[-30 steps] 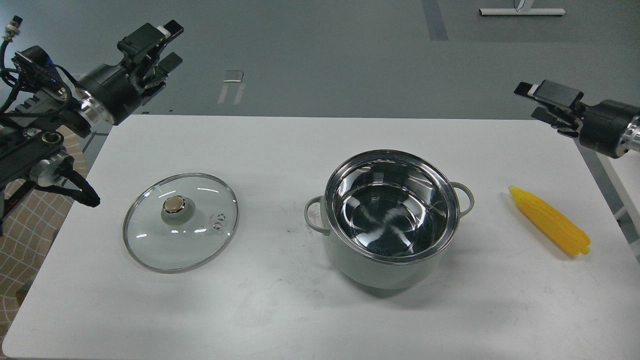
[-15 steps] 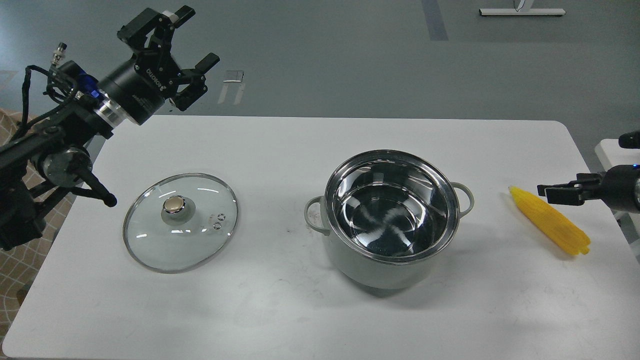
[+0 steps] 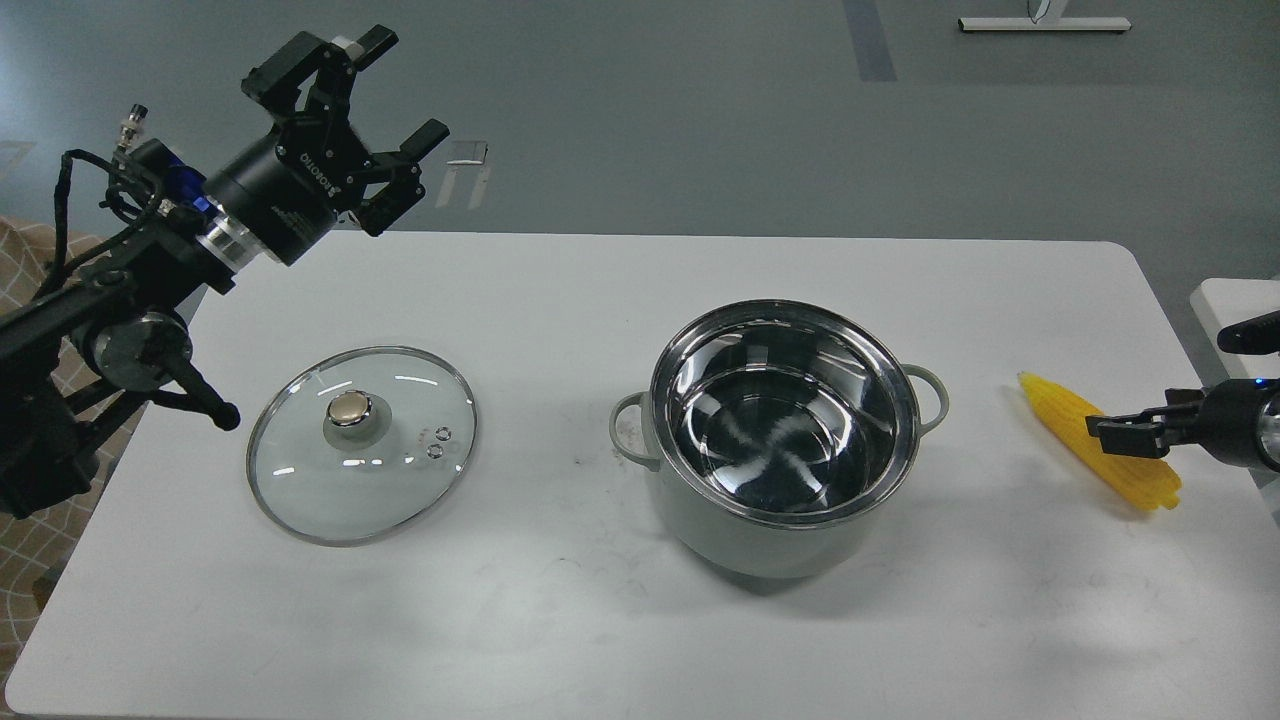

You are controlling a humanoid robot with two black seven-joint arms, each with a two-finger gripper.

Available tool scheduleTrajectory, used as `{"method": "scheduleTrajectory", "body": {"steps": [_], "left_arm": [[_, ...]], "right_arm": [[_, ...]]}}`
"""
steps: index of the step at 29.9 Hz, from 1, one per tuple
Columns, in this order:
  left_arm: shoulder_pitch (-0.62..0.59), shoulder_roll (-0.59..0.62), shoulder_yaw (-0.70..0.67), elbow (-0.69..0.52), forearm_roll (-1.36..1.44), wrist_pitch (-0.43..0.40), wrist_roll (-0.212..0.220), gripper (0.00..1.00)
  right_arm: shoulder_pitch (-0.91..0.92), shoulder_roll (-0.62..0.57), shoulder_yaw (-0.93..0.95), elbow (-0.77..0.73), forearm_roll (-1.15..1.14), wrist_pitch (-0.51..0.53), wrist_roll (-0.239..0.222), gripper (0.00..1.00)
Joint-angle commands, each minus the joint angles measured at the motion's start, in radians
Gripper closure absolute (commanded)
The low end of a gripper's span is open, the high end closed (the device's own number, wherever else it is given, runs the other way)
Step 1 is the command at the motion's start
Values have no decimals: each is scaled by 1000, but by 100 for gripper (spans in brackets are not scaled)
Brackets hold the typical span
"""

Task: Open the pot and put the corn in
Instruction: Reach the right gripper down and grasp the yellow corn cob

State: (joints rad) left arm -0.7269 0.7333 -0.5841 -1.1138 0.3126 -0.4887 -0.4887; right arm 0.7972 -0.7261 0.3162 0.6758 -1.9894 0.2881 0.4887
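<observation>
The pale grey-green pot (image 3: 785,520) stands uncovered right of the table's middle, and its steel inside is empty. The yellow corn (image 3: 1058,408) lies on the table near the right edge, pointed end toward the far left. My right gripper (image 3: 1125,432) comes in from the right and sits low over the middle of the corn; its dark fingers overlap the ear and I cannot tell them apart. My left gripper (image 3: 405,88) is open and empty, held high beyond the table's far left edge.
The round glass lid (image 3: 300,490) with a gold knob (image 3: 349,408) lies flat on the white table (image 3: 560,290), left of the pot. A second white surface (image 3: 1225,295) shows at the right edge.
My right gripper has come down from high at the far right to the middle of the corn. My left gripper has turned, opened wider and shifted slightly right. Pot, lid and corn have not moved.
</observation>
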Motion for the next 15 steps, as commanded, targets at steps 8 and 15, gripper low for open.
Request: {"method": "scheduleTrajectory", "body": {"steps": [8,15], "left_arm": [[1,0,-3,-1,2,0,0,9],[1,0,-3,-1,2,0,0,9]], "right_arm": [[14,108,-121,-105,0,-98,0,60],[16,96,-123,-90,1,-102,0,99]]}}
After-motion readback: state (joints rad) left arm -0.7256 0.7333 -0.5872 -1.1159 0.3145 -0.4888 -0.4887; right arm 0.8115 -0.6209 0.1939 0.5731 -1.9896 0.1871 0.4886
